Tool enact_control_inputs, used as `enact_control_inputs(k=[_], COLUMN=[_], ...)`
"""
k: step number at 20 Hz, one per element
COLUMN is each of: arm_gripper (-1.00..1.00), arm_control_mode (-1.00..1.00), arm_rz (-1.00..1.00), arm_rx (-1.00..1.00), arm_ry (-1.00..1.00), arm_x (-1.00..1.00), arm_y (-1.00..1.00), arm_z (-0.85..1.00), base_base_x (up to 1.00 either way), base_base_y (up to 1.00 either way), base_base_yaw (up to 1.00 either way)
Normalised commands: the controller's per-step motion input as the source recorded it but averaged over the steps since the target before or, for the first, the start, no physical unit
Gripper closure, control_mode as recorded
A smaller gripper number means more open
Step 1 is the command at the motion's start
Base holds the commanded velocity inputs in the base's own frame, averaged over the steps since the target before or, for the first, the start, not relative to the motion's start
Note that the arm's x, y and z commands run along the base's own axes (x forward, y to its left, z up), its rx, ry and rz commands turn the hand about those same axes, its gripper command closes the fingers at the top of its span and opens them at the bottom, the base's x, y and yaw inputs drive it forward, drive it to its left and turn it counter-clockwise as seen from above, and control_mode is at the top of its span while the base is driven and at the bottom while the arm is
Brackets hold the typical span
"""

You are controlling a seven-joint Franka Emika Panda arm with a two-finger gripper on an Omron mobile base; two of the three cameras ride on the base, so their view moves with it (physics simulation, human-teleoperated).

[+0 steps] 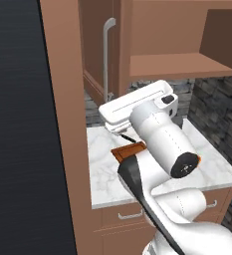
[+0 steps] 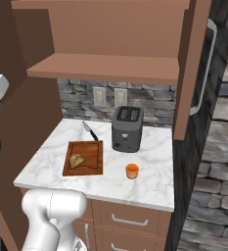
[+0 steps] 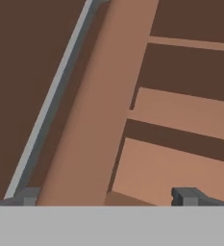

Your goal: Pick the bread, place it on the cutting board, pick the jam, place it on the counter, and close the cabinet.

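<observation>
Marble counter (image 2: 154, 184) below, arm raised, spread pincer (image 3: 108, 196) at cabinet (image 3: 92, 105) door edge.

White arm (image 1: 160, 134) rising from the lower right of the left base view: a dark-banded lower link slants up and left, a thick white link follows, ending in a dark round joint cap facing the camera. Beyond it, the flat white hand extends left and far, held roughly level. In the right base view, part of the arm shows at the left edge. Hand view: two dark fingers (image 3: 188, 196) at the bottom, set well apart, the cabinet door's edge between them.
</observation>
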Motion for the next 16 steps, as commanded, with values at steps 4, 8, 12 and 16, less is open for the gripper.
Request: enact_control_inputs(k=[4, 8, 12, 16], arm_gripper=[-1.0, -1.0, -1.0, -1.0], arm_control_mode=[-1.0, -1.0, -1.0, -1.0], arm_rz=[-0.15, -0.16, -0.16, -0.15], arm_rx=[0.04, 0.05, 0.05, 0.06], arm_ry=[-0.01, -0.02, -0.02, -0.02], arm_x=[0.44, 0.41, 0.44, 0.47], arm_y=[-0.41, -0.45, -0.45, -0.46], arm_z=[-0.02, 0.0, 0.0, 0.0], base_base_x=[0.0, 0.0, 0.0, 0.0], base_base_y=[0.0, 0.0, 0.0, 0.0], base_base_yaw=[0.0, 0.0, 0.0, 0.0])
